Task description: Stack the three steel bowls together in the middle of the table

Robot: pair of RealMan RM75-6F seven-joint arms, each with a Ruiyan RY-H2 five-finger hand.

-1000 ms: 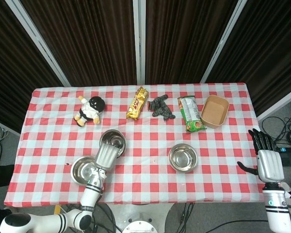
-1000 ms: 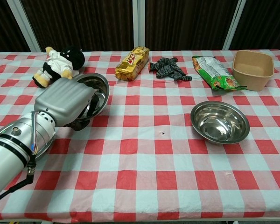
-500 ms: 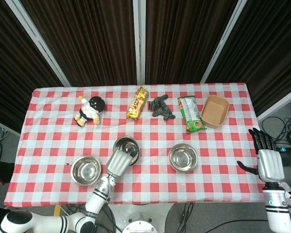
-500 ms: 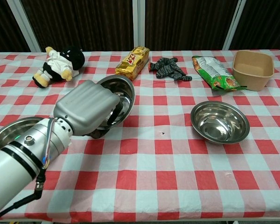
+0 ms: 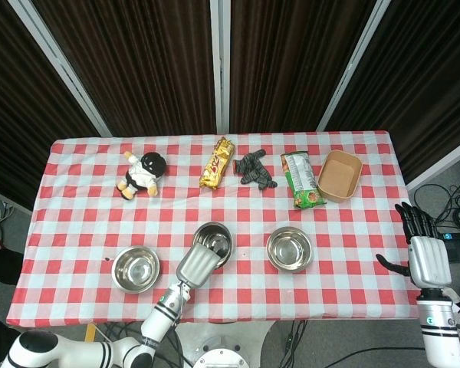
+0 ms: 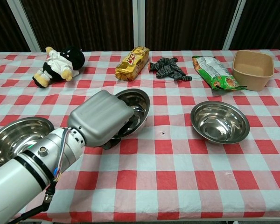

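My left hand [image 5: 198, 264] [image 6: 101, 119] grips a steel bowl [image 5: 215, 239] [image 6: 136, 107] by its near rim, tilted, near the middle of the red-checked table [image 5: 345, 222]. A second steel bowl [image 5: 136, 268] [image 6: 17, 138] sits at the front left. The third steel bowl [image 5: 289, 249] [image 6: 220, 122] sits right of the middle. My right hand [image 5: 424, 249] hangs off the table's right edge with fingers spread and nothing in it; the chest view does not show it.
Along the far side lie a plush toy [image 5: 142, 172] [image 6: 59, 61], a gold snack pack [image 5: 217, 162] [image 6: 132, 62], a dark glove [image 5: 253, 169] [image 6: 168, 68], a green chip bag [image 5: 301, 178] [image 6: 216, 72] and a tan container [image 5: 340, 175] [image 6: 253, 68].
My left hand has carried its steel bowl rightward, from beside the front-left bowl toward the middle of the table. The right hand has not moved.
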